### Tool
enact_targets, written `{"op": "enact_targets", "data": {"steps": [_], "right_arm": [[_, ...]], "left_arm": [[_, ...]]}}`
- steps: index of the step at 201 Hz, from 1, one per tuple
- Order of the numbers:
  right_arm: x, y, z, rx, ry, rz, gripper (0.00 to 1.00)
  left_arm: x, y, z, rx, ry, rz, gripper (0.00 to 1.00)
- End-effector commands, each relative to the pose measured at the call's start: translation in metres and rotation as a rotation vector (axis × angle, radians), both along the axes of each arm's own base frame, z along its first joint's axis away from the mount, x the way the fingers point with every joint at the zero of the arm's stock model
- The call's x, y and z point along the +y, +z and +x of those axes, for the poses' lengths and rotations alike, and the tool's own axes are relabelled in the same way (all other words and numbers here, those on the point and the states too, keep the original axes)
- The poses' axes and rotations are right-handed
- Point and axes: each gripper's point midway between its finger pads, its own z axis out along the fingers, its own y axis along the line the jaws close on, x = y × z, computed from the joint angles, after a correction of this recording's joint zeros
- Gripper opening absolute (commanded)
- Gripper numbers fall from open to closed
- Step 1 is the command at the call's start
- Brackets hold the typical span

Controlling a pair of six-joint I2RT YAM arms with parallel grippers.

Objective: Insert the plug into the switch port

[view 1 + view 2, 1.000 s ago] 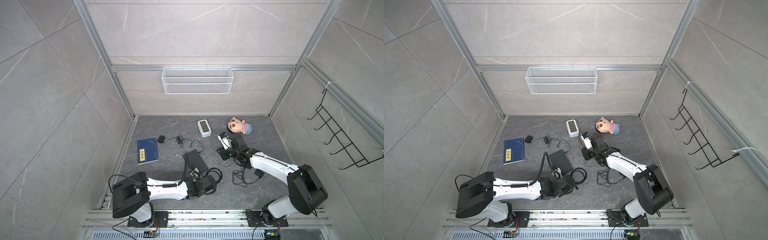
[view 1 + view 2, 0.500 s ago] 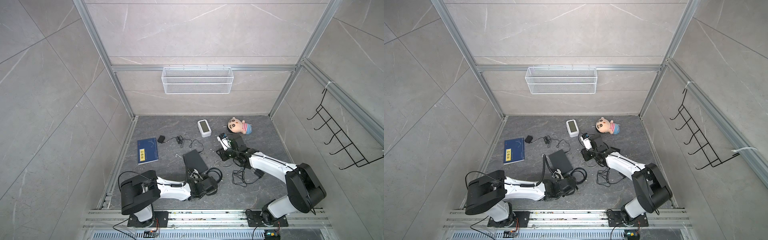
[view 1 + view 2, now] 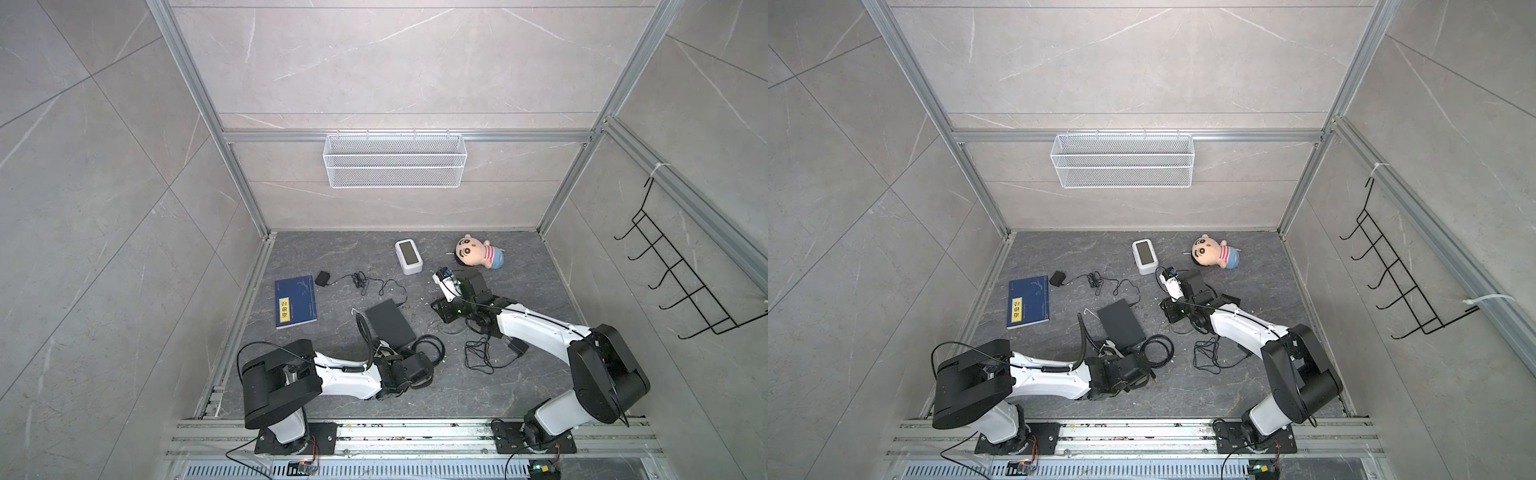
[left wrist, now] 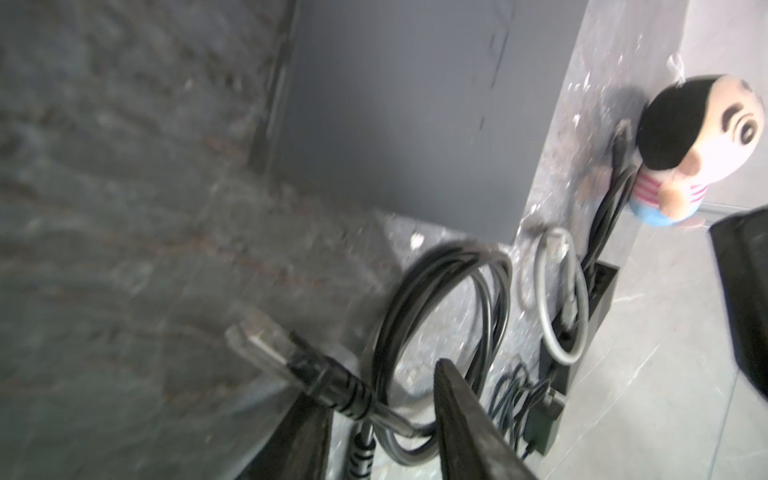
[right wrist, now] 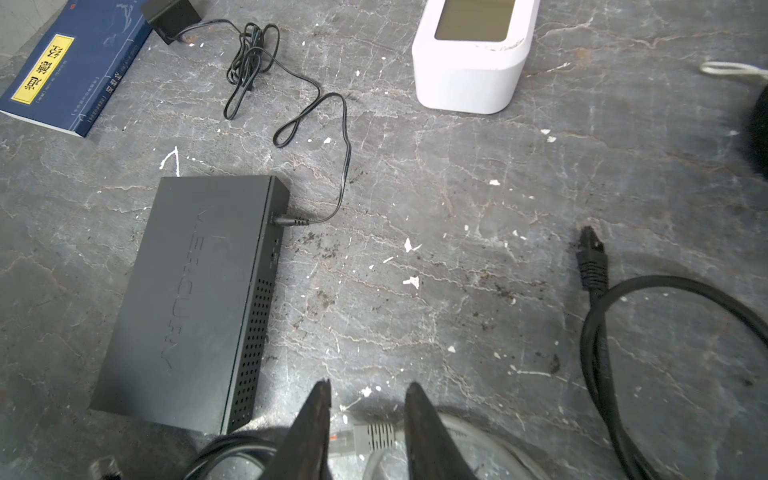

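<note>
The black switch (image 3: 388,326) (image 3: 1120,326) lies flat mid-floor; its ports are hidden in every view. My left gripper (image 3: 426,368) (image 3: 1144,372) sits low by its near end, beside a black cable coil (image 3: 428,351). In the left wrist view a clear plug (image 4: 266,351) with a black boot lies across the left gripper (image 4: 374,380), its cable running between the parted fingers. My right gripper (image 3: 444,313) (image 5: 370,384) hovers open over a grey plug (image 5: 376,434) on the floor. The switch (image 5: 195,299) is to its side.
A blue book (image 3: 295,307), a white clock (image 3: 408,256) and a doll (image 3: 478,252) lie round the back. A thin power lead (image 5: 332,166) runs into the switch. Another black plug end (image 5: 590,257) and a tangle of thin cable (image 3: 478,357) lie right of the switch.
The left arm's shoulder and elbow have shifted a little to the right while its gripper stays by the coil, and its jaws have drawn closer together. The right arm has moved slightly to the left.
</note>
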Motion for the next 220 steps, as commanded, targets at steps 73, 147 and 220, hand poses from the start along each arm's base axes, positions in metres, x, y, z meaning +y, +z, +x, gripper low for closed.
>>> {"op": "enact_targets", "data": {"steps": [73, 147, 220], "right_arm": [[0.008, 0.018, -0.008, -0.016, 0.044, 0.05, 0.34], [0.012, 0.016, -0.012, 0.0, 0.064, 0.059, 0.34], [0.058, 0.036, -0.019, -0.018, 0.145, 0.192, 0.33]], "left_arm": [[0.069, -0.049, -0.01, 0.054, -0.086, 0.29, 0.11], [0.097, 0.016, 0.034, -0.123, -0.374, 0.413, 0.03], [0.172, 0.093, 0.068, -0.158, -0.784, 0.784, 0.05]]}}
